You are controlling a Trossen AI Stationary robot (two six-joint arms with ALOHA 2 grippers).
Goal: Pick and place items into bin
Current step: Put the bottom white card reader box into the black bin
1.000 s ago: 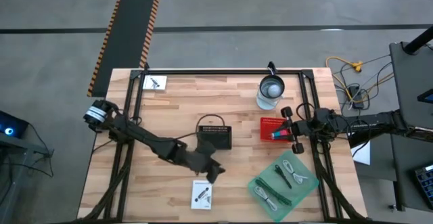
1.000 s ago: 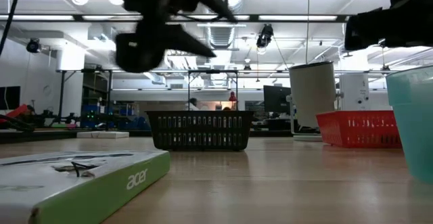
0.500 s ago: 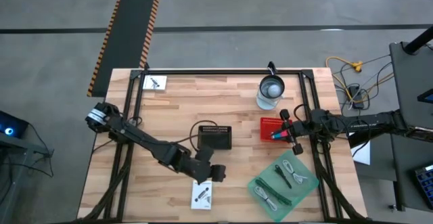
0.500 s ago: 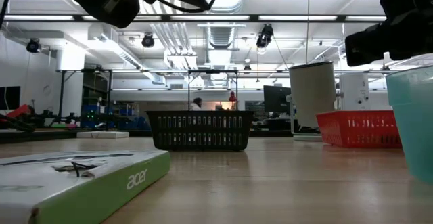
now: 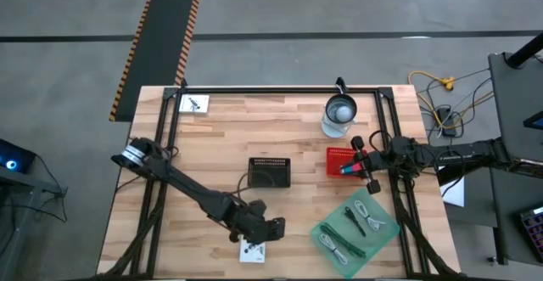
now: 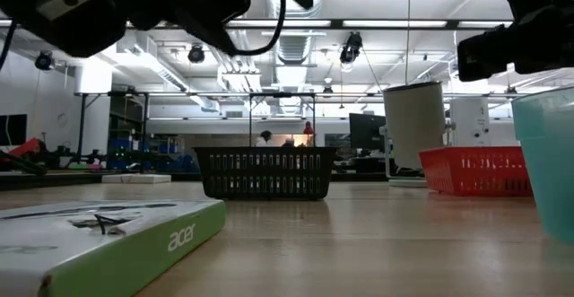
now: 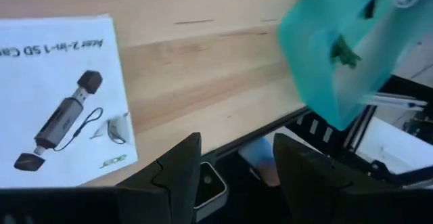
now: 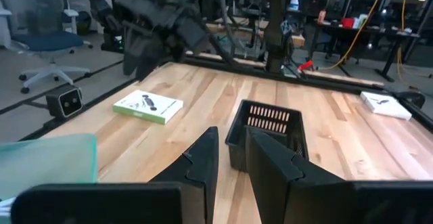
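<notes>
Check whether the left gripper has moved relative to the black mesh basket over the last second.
Yes. The left gripper moved away from the black mesh basket toward the near table edge, over the white card box.

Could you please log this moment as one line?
left gripper: open over white box | right gripper: idle by red basket | black bin: untouched

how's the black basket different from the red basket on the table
The black basket stands near the table's middle; the red basket is over by the right gripper. In the high view the black basket looks empty, while the red basket is partly covered by the right gripper. In the low view the black basket looks darker and taller than the red one. Both are upright, open-topped mesh bins on the wooden table.
</notes>
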